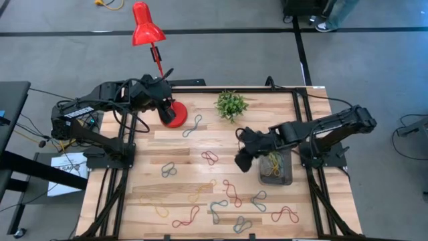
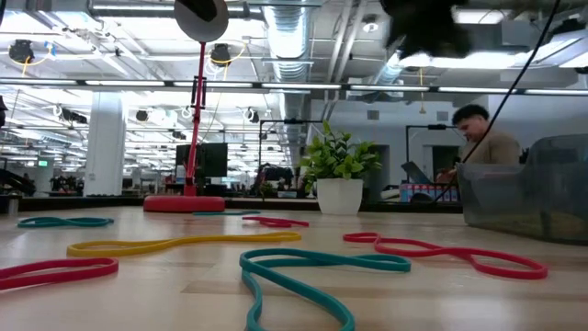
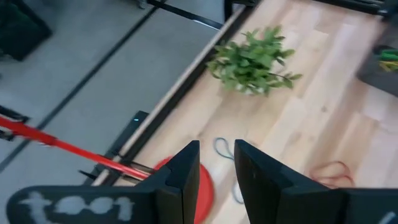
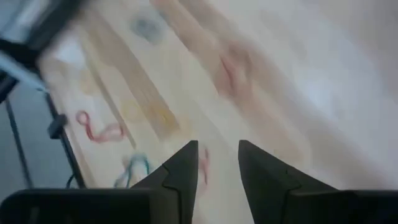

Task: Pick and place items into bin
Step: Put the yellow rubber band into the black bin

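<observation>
Nearest the low camera, a thin teal rubber loop (image 2: 303, 276) lies among many coloured ones strewn over the wooden bench (image 1: 180, 144). With fingers spread and empty, the right gripper (image 1: 243, 161) hangs beside the dark see-through bin (image 1: 276, 168), near the bench's right edge, which already holds a few loops. The step looks like a reach for another loop, which calls for a low, flat pinch; the left gripper (image 1: 162, 112), also spread, waits by the far-left corner.

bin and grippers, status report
Right gripper open, empty, beside bin. Left gripper open over lamp base. Many bands on table. Path clear.

bright overhead light, blurred wrist view
</observation>
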Available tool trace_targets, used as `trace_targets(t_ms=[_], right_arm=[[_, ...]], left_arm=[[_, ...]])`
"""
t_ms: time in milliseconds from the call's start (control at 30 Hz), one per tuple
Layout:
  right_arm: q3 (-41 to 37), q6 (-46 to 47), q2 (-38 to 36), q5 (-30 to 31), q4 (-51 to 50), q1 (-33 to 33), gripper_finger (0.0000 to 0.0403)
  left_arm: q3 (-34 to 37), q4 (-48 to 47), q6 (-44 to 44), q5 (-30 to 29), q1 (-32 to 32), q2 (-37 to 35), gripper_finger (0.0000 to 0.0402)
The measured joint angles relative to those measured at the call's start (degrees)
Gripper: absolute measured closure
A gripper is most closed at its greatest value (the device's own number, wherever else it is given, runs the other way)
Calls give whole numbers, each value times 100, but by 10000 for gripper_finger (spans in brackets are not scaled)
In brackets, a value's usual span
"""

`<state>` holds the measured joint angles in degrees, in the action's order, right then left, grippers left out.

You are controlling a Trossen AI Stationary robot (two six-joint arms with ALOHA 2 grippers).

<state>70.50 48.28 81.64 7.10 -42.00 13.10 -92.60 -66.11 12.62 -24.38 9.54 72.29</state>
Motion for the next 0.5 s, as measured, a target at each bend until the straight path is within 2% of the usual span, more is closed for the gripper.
trace_targets(t_ms=[100, 167, 300, 500], right_arm=[[-97, -1342, 16, 49, 969, -24, 296], [-146, -1901, 153, 19, 1418, -49, 296], [-178, -2127, 540, -202, 1748, -121, 296], [-168, -2293, 1554, -904, 2553, -83, 296]], left_arm=[[0, -30, -61, 370, -2, 0, 310], [0, -35, -99, 681, -21, 0, 310], [2, -69, -98, 1047, -186, -124, 310], [4, -632, 80, 707, -404, -610, 310]])
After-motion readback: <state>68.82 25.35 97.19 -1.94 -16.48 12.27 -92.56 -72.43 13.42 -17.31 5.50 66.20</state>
